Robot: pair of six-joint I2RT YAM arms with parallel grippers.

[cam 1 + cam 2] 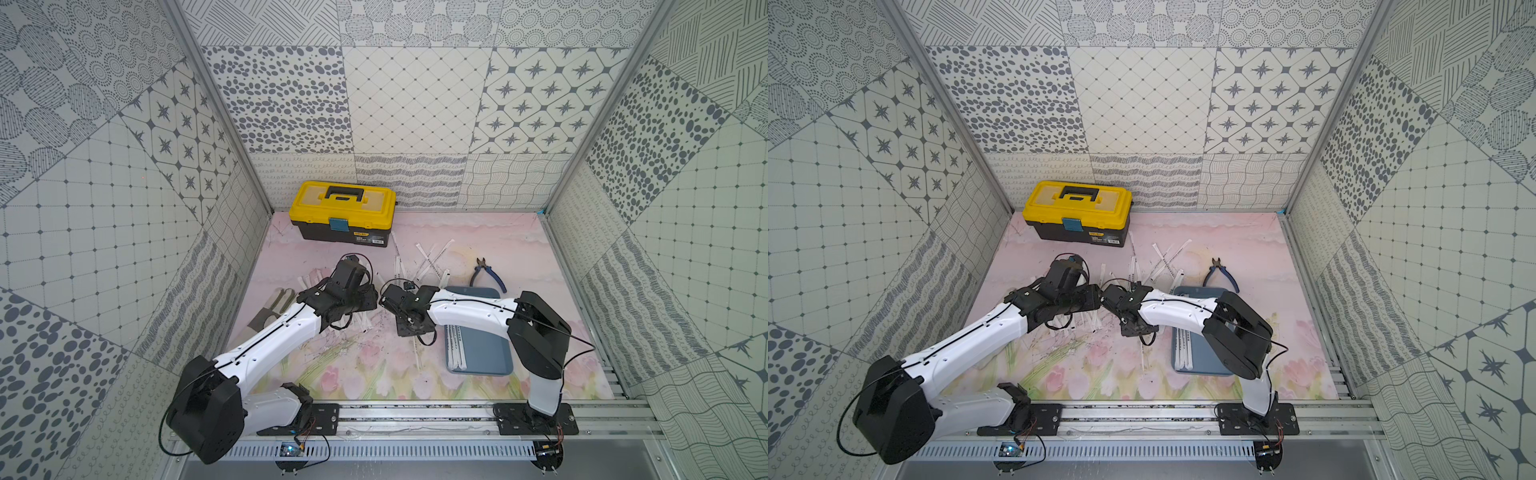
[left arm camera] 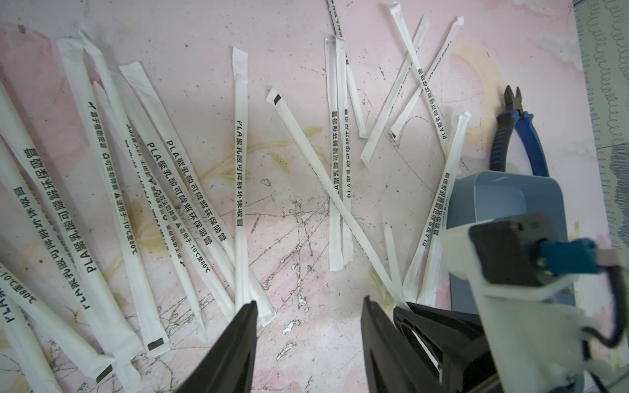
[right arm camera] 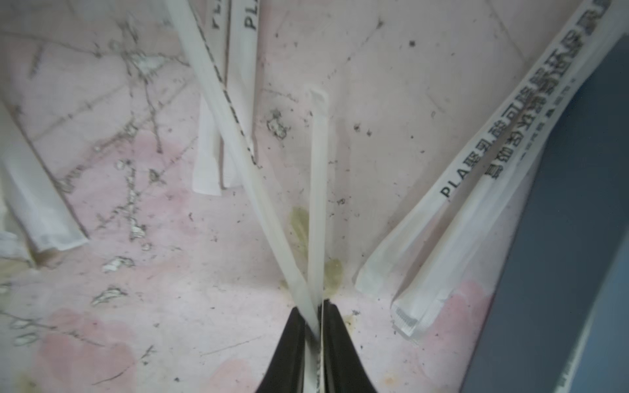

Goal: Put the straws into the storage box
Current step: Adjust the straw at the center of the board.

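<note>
We find bright, even, diffuse light; the straws (image 2: 240, 170) cast only faint shadows. Both top views keep straight lines straight out to their edges. The right wrist view is blurred, the storage box (image 3: 561, 238) included.

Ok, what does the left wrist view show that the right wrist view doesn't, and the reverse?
Left wrist only: the left gripper open over bare mat, a wide scatter of wrapped straws, the blue-handled pliers near the tray, and part of the right arm.
Right wrist only: the right gripper pinched on two straws that meet between its fingers.
Both: the blue-grey storage box, the printed straws lying beside its edge, and the scratched pink mat.
</note>
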